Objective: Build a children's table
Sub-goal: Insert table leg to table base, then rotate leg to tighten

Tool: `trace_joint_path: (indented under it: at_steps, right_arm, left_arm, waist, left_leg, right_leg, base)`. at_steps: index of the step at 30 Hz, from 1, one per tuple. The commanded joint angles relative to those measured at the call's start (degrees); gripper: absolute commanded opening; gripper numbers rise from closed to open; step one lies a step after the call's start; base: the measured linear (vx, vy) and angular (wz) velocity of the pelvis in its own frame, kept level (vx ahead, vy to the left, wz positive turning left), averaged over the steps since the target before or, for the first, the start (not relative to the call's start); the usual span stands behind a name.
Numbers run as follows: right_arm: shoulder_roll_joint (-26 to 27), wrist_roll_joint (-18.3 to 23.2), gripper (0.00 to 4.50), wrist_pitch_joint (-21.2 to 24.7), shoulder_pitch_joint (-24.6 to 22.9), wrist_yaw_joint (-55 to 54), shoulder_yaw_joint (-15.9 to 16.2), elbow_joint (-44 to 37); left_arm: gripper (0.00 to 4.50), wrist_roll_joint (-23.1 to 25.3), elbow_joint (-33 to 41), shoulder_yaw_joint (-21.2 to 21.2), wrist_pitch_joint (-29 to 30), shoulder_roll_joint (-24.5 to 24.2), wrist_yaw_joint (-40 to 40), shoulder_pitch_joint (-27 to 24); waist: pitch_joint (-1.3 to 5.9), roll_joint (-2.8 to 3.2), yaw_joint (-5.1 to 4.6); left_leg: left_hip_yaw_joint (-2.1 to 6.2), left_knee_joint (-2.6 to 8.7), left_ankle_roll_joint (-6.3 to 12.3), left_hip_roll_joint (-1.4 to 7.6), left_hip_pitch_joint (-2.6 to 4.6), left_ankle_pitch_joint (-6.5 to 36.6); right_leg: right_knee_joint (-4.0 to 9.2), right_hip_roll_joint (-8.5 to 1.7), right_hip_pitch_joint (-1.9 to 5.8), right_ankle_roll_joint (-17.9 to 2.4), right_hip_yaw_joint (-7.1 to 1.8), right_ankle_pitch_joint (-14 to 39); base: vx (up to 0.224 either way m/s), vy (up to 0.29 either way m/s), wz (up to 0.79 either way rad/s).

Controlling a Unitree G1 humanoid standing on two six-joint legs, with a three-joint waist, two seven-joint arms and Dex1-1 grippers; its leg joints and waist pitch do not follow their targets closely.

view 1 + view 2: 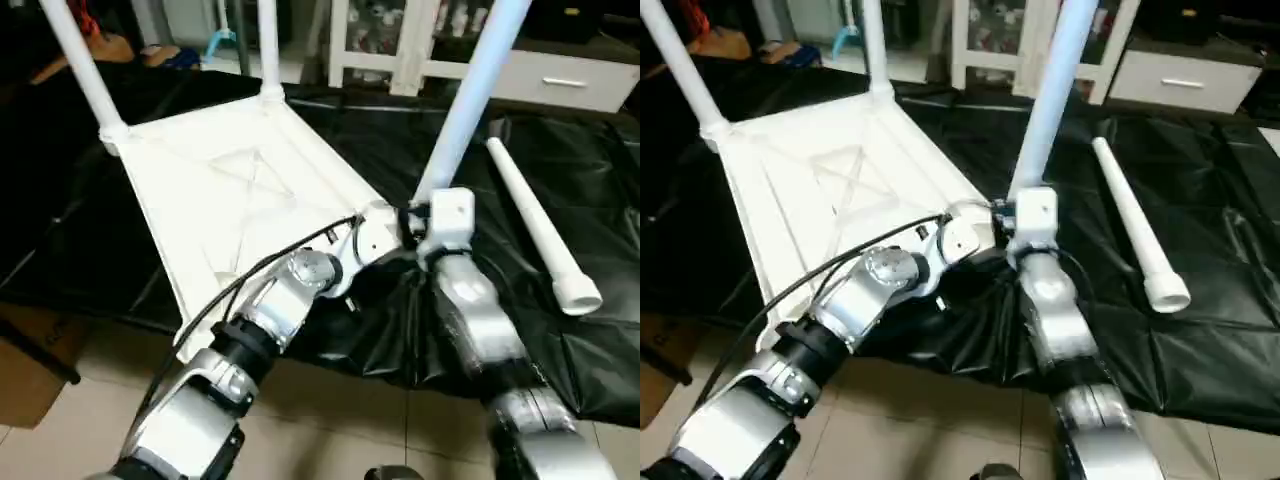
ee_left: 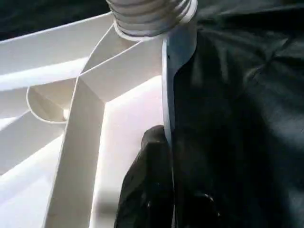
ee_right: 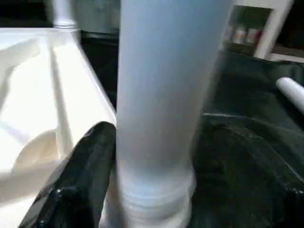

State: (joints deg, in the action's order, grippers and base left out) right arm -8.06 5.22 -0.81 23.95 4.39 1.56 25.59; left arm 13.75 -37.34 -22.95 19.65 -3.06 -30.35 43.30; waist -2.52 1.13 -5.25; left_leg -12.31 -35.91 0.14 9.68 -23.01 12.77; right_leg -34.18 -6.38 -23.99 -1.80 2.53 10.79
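Left gripper [image 2: 166, 190] is clamping the near edge wall of the table top [image 1: 230, 190], one black finger [image 2: 142, 185] inside the rim, right next to the near corner socket. Right gripper [image 3: 142, 156] is sitting around the base of the standing leg [image 1: 470, 100] in that socket, jaws open wider than the tube; one finger [image 3: 76, 180] is lying against the tube's side, no firm grip. Leg is leaning slightly, threaded end [image 2: 149, 16] sitting at the socket. Top is lying upside down on the black sheet [image 1: 560, 330], X ribs facing up. Two more legs [image 1: 85, 70] are standing in the far corners. A spare leg [image 1: 540, 225] is lying loose on the sheet, well apart to the right. White cabinet [image 1: 560, 70] is standing behind.
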Motion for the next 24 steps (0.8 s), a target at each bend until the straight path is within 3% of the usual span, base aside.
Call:
trace_joint_path:
  at_steps: [1, 4, 9, 14, 15, 20, 24]
  right_arm:
    - [-1.8, 1.9, 3.45, 1.5, -1.3, 3.0, -0.3, -5.4]
    - [-3.7, 3.2, 3.45, 2.4, -4.4, 6.2, -0.2, -9.9]
    - [-5.3, 4.2, 3.45, 4.9, -8.8, 7.7, -1.7, -16.4]
    - [-9.8, 12.1, 3.45, 6.9, -13.6, 19.6, -2.2, -22.8]
    - [-13.6, 13.5, 3.45, 7.0, -15.0, 25.0, -2.7, -23.3]
    - [-22.1, 17.1, 3.45, 10.5, -18.2, 36.9, -4.8, -24.6]
    - [-31.1, 21.8, 3.45, 11.7, -21.4, 49.4, -8.1, -25.2]
  left_arm:
    - [0.00, 2.2, -0.3, 0.8, 0.1, -2.4, 1.5, -0.2]
    - [0.00, 2.2, -0.8, 0.7, -0.4, -2.7, 1.6, -0.2]
    - [0.00, 2.1, -1.3, 0.1, -1.9, -3.2, 1.1, 0.0]
    - [0.00, 1.5, -1.8, -0.9, -6.9, -4.9, -1.7, -0.9]
    - [0.00, 1.1, -1.4, -1.5, -9.4, -6.0, -4.1, -1.6]
    - [0.00, 0.0, -0.6, -3.0, -15.3, -8.2, -10.2, -3.2]
    - [0.00, -1.6, 0.0, -4.3, -22.0, -9.8, -16.3, -4.9]
  waist:
    - [4.25, -0.20, 0.98]
    - [4.12, -0.18, 1.29]
    - [4.14, -0.03, 1.95]
    - [4.09, -0.11, 2.72]
    - [4.09, -0.25, 2.74]
    - [3.67, -0.31, 3.71]
    - [3.10, -0.49, 4.85]
  left_leg:
    - [2.22, 3.59, 13.50, 3.42, 1.53, -3.8]
    - [2.09, 3.73, 12.07, 3.45, 1.67, -1.1]
    - [2.09, 3.78, 10.58, 3.42, 1.75, -0.1]
    - [2.25, 3.92, 10.77, 3.51, 1.64, 1.1]
    - [2.22, 3.98, 10.56, 3.55, 1.59, 1.5]
    - [2.11, 4.26, 9.58, 3.57, 1.71, 5.0]
    - [2.00, 4.81, 7.58, 3.90, 2.28, 9.9]
  right_leg:
    - [1.93, -2.20, 3.67, -15.8, -1.18, -7.8]
    - [2.28, -2.05, 3.54, -15.6, -1.20, -4.9]
    - [2.34, -2.00, 3.39, -15.4, -1.37, -4.4]
    - [2.37, -2.09, 3.61, -14.7, -1.36, -5.0]
    - [2.34, -2.10, 3.58, -14.7, -1.36, -4.7]
    - [2.89, -2.15, 3.59, -14.2, -1.42, -0.9]
    - [3.67, -2.30, 3.46, -13.2, -1.63, 4.6]
  base:
    - [0.000, 0.000, 0.00]
    - [0.000, 0.000, 0.00]
    - [0.000, 0.000, 0.00]
    - [0.000, 0.000, 0.00]
    - [0.000, 0.000, 0.00]
    - [0.000, 0.000, 0.00]
    - [0.000, 0.000, 0.00]
